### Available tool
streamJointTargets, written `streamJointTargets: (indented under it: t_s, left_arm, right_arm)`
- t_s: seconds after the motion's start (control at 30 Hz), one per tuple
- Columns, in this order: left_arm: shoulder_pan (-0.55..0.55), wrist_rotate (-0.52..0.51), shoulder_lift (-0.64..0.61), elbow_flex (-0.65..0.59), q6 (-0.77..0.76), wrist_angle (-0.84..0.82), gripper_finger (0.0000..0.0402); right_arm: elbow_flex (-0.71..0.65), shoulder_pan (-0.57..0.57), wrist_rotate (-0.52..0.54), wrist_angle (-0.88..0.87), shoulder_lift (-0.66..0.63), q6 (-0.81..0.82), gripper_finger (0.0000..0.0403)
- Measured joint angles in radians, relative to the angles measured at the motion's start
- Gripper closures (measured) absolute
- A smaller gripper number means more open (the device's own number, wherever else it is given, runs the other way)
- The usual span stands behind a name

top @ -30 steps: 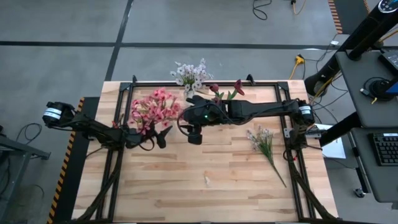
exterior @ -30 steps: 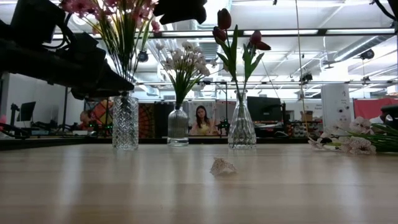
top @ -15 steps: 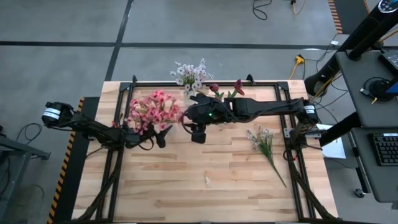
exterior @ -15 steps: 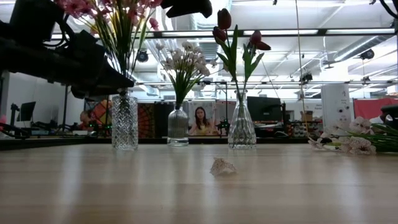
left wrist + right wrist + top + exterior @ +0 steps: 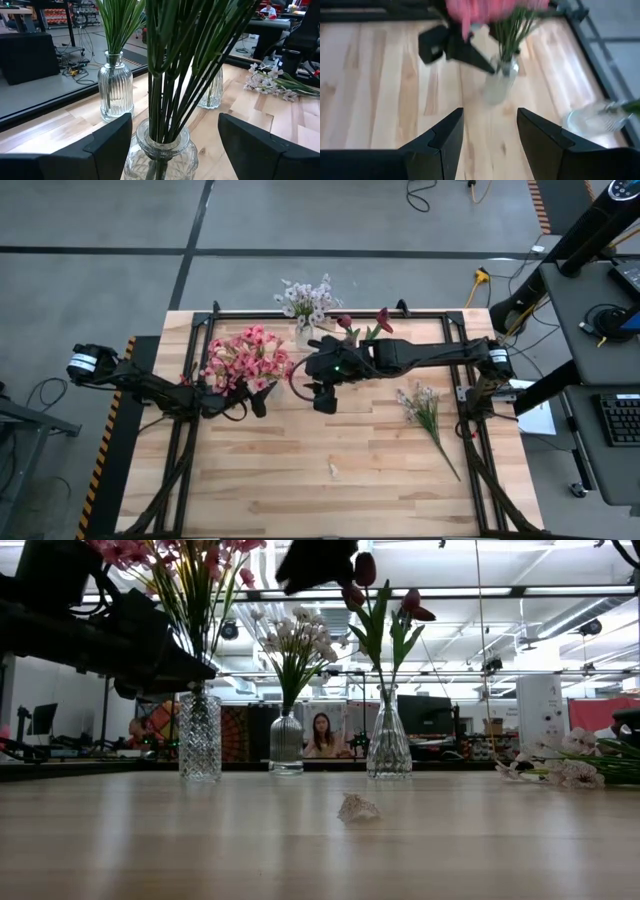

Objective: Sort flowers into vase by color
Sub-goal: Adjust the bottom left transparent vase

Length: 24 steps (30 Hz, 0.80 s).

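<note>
High view showed the empty, parted right gripper (image 5: 322, 402) between trips, beside the pink-blossom bunch (image 5: 243, 358) in its cut-glass vase (image 5: 160, 155) (left gripper (image 5: 165, 145) spread around it); next, probably, the loose white-lilac stems (image 5: 426, 412) lying near the table's right edge.

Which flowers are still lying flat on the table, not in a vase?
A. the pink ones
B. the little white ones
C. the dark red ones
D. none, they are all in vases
B. A bunch of little white flowers lies on the bare wood at the table's right side, while the pink flowers and the dark red flowers stand up in glass vases.
</note>
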Motion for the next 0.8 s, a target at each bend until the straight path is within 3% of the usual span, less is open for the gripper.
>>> streamJointTargets:
  t_s: [0.1, 0.23, 0.57, 0.73, 0.8]
  left_arm:
    - [0.000, 0.003, 0.000, 0.000, 0.000, 0.000, 0.0125]
    - [0.000, 0.004, 0.000, 0.000, 0.000, 0.000, 0.0125]
    - [0.000, 0.011, 0.000, 0.000, -0.026, 0.000, 0.0125]
    - [0.000, 0.011, 0.000, 0.000, -0.029, 0.000, 0.0125]
    - [0.000, 0.019, 0.000, 0.000, -0.037, 0.000, 0.0125]
  right_arm:
    - [-0.061, 0.000, 0.000, 0.026, 0.000, 0.032, 0.0225]
    - [-0.185, 0.002, 0.000, 0.189, 0.000, 0.041, 0.0225]
    - [-0.602, 0.012, 0.000, 0.909, 0.000, 0.009, 0.0258]
    - [-0.714, 0.011, 0.023, 1.197, 0.019, -0.007, 0.0281]
    - [-0.730, 0.011, 0.038, 1.235, 0.042, -0.013, 0.0289]
